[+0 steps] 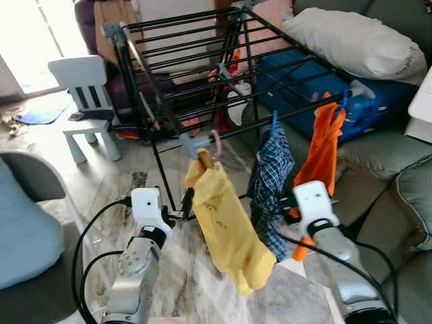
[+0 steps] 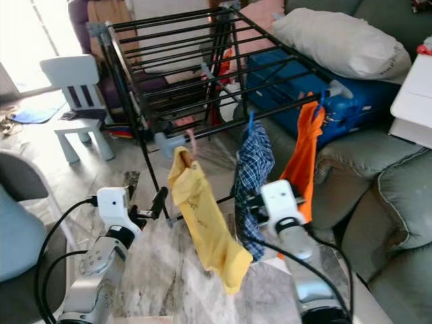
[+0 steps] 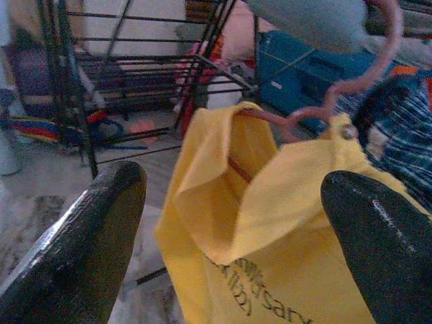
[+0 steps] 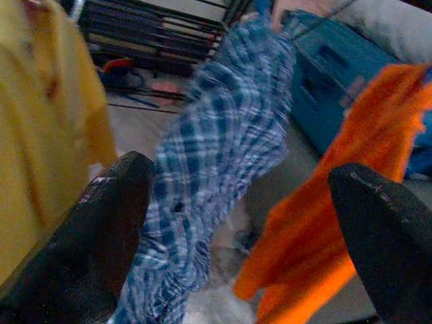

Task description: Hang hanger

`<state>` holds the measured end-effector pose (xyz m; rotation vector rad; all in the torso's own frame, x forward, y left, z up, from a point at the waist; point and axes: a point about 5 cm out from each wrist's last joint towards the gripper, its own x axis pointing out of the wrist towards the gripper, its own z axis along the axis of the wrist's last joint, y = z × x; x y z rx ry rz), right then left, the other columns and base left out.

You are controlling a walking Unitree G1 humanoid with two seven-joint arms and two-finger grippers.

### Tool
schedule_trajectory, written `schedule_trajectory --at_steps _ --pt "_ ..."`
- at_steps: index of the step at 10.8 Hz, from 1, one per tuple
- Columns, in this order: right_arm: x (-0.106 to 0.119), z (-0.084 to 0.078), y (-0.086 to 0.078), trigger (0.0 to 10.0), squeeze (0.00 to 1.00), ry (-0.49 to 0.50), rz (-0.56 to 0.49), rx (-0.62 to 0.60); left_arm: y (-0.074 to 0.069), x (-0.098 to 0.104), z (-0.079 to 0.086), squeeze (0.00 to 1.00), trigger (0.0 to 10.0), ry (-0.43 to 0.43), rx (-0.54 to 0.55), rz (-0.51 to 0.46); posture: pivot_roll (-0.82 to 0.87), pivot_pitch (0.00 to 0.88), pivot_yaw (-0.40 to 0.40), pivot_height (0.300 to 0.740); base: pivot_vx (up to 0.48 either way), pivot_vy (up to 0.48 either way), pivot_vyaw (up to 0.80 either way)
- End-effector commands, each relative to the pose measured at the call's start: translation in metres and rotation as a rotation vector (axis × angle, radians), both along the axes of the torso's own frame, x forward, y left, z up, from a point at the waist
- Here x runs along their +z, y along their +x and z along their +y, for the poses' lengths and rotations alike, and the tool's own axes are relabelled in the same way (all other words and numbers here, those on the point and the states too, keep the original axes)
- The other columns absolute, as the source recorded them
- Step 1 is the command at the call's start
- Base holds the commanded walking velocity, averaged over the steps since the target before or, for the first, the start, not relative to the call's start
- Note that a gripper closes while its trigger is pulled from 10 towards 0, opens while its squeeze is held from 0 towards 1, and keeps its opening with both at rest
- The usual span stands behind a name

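Observation:
A black drying rack (image 1: 202, 74) stands ahead. On its front rail hang a yellow shirt (image 1: 226, 223) on a pink hanger (image 1: 216, 143), a blue plaid garment (image 1: 270, 182) and an orange garment (image 1: 322, 145). My left gripper (image 1: 185, 202) is open, just left of the yellow shirt, not touching it. The left wrist view has the yellow shirt (image 3: 270, 223) and pink hanger hook (image 3: 324, 101) between its fingers (image 3: 81, 250). My right gripper (image 2: 246, 202) is open, low beside the plaid garment (image 4: 223, 155), with the orange garment (image 4: 337, 202) behind it.
A white child's chair (image 1: 88, 101) stands left of the rack. A grey sofa (image 1: 378, 202) with a pale pillow (image 1: 358, 40) runs along the right, a blue case (image 1: 317, 81) beside it. A grey seat (image 1: 27, 229) is close on my left. The floor is marble.

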<state>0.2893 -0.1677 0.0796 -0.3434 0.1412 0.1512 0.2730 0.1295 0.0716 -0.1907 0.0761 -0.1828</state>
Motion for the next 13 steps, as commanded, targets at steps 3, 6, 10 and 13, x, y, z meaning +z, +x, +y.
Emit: schedule_trajectory --at_steps 3,6,10,13 --pt "0.0025 0.0041 0.0 10.0 0.0 -0.007 -0.014 0.029 0.0011 -0.0031 0.0042 0.0 10.0 0.006 0.01 0.025 -0.28 0.0 0.05 0.74 0.0 0.082 0.27" --pt "0.0013 0.0041 -0.0011 10.0 0.0 -0.004 -0.003 0.033 0.0013 -0.0036 0.0033 0.0 10.0 0.006 0.01 0.027 -0.28 0.0 0.047 0.74 0.0 0.383 0.27" --pt "-0.0012 0.0039 -0.0013 10.0 0.0 -0.003 0.009 0.027 0.0013 -0.0046 0.0009 0.0 10.0 0.018 -0.002 0.03 -0.28 0.0 0.048 0.74 0.0 0.0 0.0" --pt "0.0019 0.0012 -0.0001 10.0 0.0 0.006 -0.014 0.005 0.0024 -0.0041 -0.0005 0.0 10.0 0.02 -0.006 0.028 -0.28 0.0 0.048 0.74 0.0 0.0 0.0"
